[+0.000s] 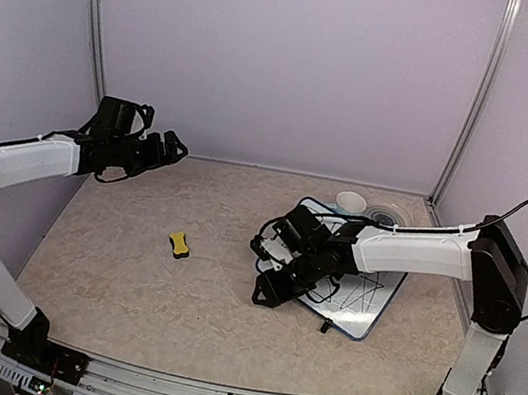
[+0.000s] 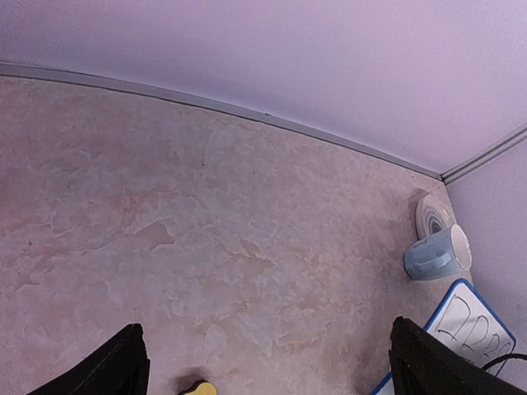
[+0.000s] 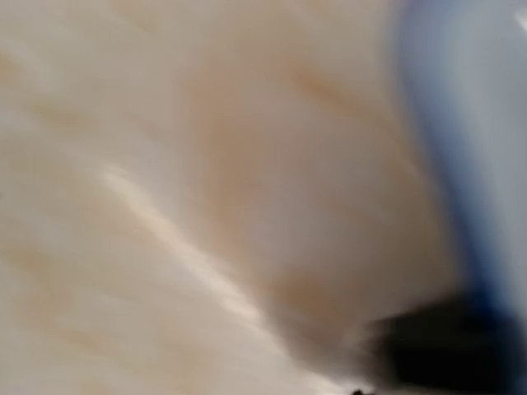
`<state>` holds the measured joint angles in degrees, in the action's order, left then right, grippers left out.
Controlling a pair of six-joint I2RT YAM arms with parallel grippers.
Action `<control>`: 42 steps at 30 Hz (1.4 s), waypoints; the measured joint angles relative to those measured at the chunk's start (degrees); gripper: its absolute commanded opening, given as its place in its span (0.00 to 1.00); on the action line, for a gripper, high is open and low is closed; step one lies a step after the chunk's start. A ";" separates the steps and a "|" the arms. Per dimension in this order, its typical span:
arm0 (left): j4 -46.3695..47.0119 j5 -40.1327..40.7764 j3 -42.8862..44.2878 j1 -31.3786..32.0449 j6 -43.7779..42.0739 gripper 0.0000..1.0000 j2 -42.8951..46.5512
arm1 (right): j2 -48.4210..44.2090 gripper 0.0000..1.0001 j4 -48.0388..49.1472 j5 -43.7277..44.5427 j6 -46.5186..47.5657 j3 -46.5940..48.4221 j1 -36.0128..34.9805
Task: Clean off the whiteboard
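Black right gripper (image 1: 266, 292) low at near-left edge of whiteboard (image 1: 375, 302); jaw state unclear, wrist view blurred. Left gripper (image 1: 173, 150) spread wide, empty, above table's (image 1: 127, 286) far-left corner. Whiteboard near right edge, scribbles (image 1: 355, 287) uncleared. Yellow eraser (image 1: 179, 244) mid-table, unheld; erasing looks unstarted.

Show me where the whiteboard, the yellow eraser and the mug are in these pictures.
whiteboard (image 1: 366, 298): top view, on its scribbled white surface.
eraser (image 1: 179, 244): top view, on its middle.
mug (image 2: 435, 253): left wrist view, on its outer wall.
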<state>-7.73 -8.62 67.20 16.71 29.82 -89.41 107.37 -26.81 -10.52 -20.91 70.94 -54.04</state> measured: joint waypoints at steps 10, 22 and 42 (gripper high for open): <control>7.08 -1.18 -15.76 6.54 -0.11 0.99 9.18 | -4.00 0.63 -1.46 -8.17 5.01 9.60 -1.05; 14.16 2.03 -26.18 27.74 -3.61 0.78 7.91 | -11.02 0.64 -4.22 -16.41 4.76 17.16 16.79; 1.86 7.65 3.39 42.60 -12.07 0.38 -25.59 | -21.11 0.64 -10.73 -20.87 5.03 16.70 36.35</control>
<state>-5.87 -0.97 70.59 59.31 17.76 -115.00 86.26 -37.54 -31.40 -15.88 87.64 -17.69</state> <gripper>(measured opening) 0.429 0.637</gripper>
